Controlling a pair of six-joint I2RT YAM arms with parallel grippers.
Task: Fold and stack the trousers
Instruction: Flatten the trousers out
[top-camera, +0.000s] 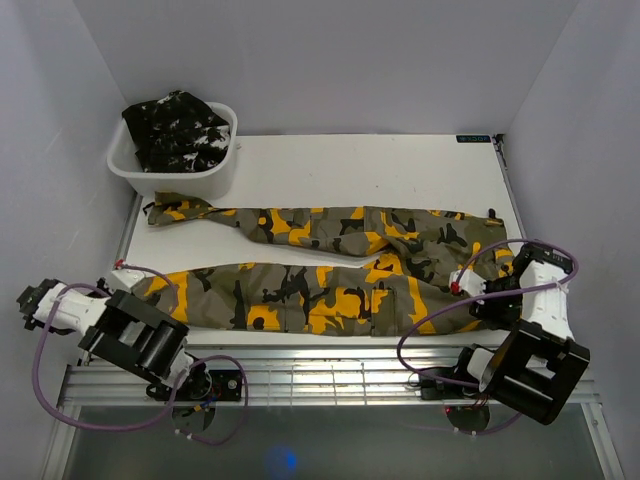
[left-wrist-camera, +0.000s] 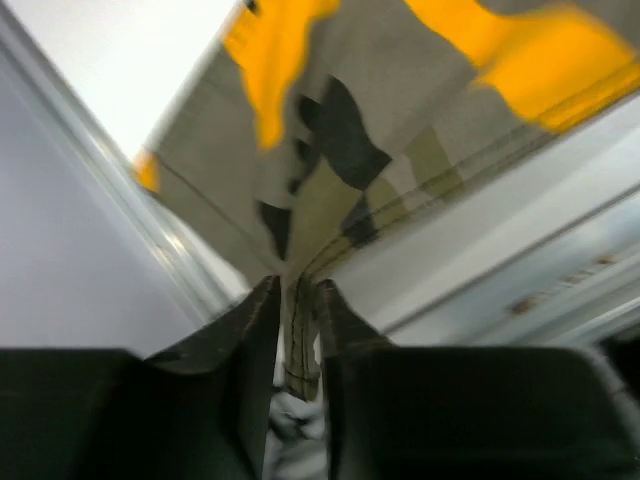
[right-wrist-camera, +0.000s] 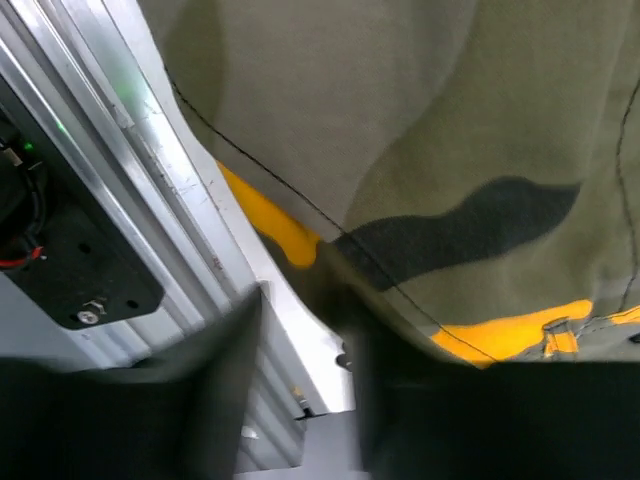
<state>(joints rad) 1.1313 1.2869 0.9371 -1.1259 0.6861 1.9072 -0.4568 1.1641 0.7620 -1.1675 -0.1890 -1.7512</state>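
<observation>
- Spread flat across the table (top-camera: 400, 165): olive trousers (top-camera: 330, 290) with orange-yellow and black patches, waist toward 3 o'clock, both legs running out toward 9 o'clock.
- Heaped in a white tub (top-camera: 215, 175) at the 11 o'clock corner: black trousers (top-camera: 178, 128) with white flecks, rising a little above the rim.
- Olive legs lying apart: far one ending near 10 o'clock just beside the tub, near one along the 6 o'clock edge of the table.
- At 8 o'clock, at the hem of the near leg: left hand (left-wrist-camera: 298, 290), fingers (left-wrist-camera: 255, 330) set to a narrow slit in the left wrist view.
- Filling that slit: a thin upright fold of the hem seam, touching both dark fingers; rest of the leg fanning away flat on the table.
- At 4 o'clock, at the near corner of the waist: right hand (right-wrist-camera: 305, 340), low over the cloth beside the metal rail (right-wrist-camera: 120, 170) of the table edge.
- Badly blurred in the right wrist view: a modest gap between its fingers, olive cloth lying against the 3 o'clock finger, pale table edge showing through the gap.
- Cannot tell whether that hand pinches cloth or merely touches it.
</observation>
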